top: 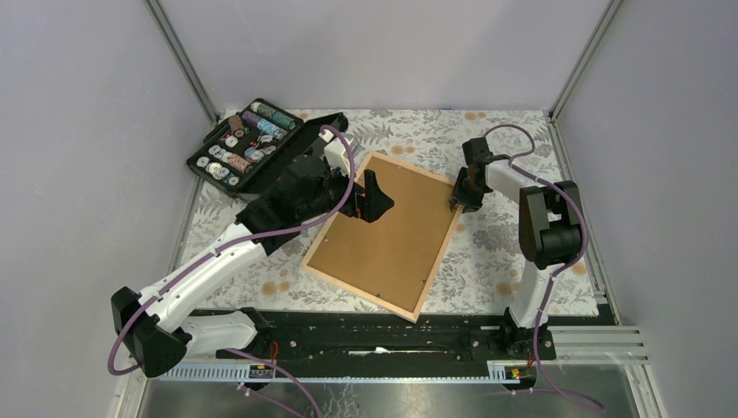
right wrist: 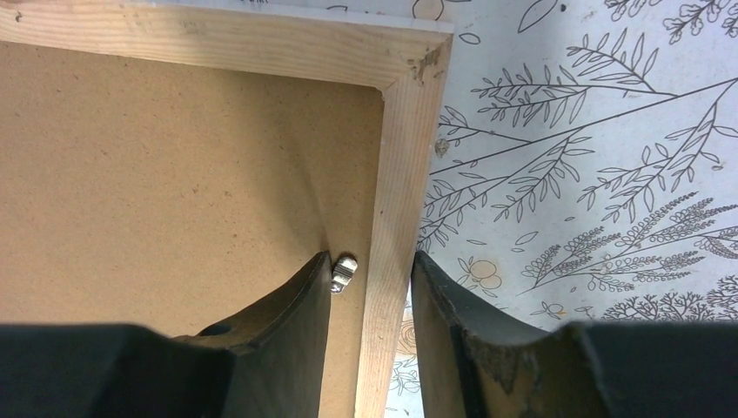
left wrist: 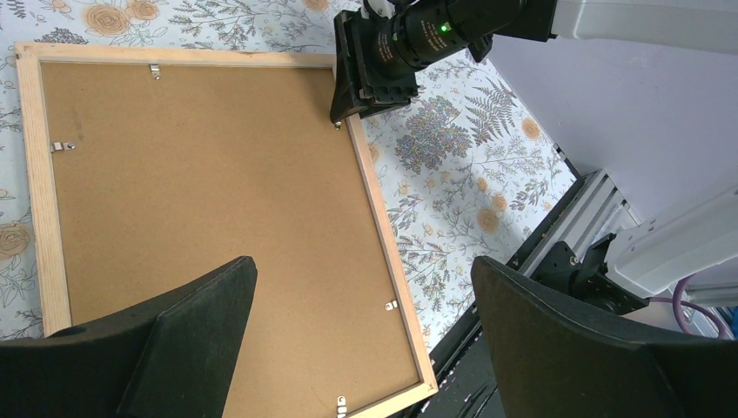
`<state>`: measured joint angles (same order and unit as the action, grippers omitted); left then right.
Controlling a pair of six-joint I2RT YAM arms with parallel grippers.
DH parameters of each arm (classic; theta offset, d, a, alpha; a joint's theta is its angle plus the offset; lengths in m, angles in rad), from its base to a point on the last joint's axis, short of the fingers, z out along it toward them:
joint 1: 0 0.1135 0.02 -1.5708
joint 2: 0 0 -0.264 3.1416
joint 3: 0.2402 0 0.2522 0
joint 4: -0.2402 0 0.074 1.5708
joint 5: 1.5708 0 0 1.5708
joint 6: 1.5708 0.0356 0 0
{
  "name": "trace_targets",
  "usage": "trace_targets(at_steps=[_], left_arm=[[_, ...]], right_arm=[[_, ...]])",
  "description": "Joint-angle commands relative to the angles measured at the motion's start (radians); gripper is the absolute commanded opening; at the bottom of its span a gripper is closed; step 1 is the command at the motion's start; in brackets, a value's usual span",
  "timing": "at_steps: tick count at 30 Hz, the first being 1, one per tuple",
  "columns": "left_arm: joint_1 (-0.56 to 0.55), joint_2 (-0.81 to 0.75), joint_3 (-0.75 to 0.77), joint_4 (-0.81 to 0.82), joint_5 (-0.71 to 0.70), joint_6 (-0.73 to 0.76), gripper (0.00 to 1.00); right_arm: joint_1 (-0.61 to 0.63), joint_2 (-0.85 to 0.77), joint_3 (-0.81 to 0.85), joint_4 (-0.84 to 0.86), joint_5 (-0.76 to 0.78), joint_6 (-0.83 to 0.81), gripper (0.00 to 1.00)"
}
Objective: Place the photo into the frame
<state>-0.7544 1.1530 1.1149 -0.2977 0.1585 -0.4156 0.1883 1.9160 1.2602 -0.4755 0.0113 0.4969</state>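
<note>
Shows the frame (top: 357,292) lying flat, back side up, on the floral tablecloth (top: 496,252), turned so that one corner points toward the arm bases. Inside the frame's pale wooden rails, a plain brown backing board (top: 392,239), with small metal clips (left wrist: 392,306) along its edges.

Farther in, above the frame's left half: the left gripper (left wrist: 363,266), raised clear of the backing board, fingers (left wrist: 200,322) spread wide, gripping nothing.

Farther still, at the frame's right-hand corner: the right gripper (right wrist: 372,261), lowered onto the frame's rail. Straddles that rail, one finger (right wrist: 296,305) inside the frame over the backing board, just beside one clip (right wrist: 344,273), the other finger outside the frame, over the tablecloth and against the rail's outer edge. Parted about twice the rail's width, with a rail-wide gap on the inner side, so not clamped.

Beyond the frame's far left corner, well apart from it: an open black case (top: 248,144) with rolls and small round pieces inside.
</note>
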Motion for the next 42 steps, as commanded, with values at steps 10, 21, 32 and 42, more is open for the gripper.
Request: trace_targets(at_steps=[10, 21, 32, 42], left_arm=[[0.004, -0.019, 0.011, 0.041, 0.015, -0.002, 0.99], [0.005, -0.019, 0.013, 0.038, 0.015, -0.002, 0.99], [0.006, -0.013, 0.011, 0.037, 0.002, 0.001, 0.99], [0.005, 0.056, -0.007, 0.044, -0.049, 0.008, 0.99]], right_arm=[[-0.019, -0.057, -0.082, 0.02, 0.043, 0.042, 0.0], [-0.076, -0.107, -0.106, 0.091, -0.143, 0.055, 0.0], [-0.075, -0.294, -0.093, -0.008, -0.188, -0.193, 0.61], [-0.075, -0.578, -0.377, 0.093, -0.183, -0.197, 0.99]])
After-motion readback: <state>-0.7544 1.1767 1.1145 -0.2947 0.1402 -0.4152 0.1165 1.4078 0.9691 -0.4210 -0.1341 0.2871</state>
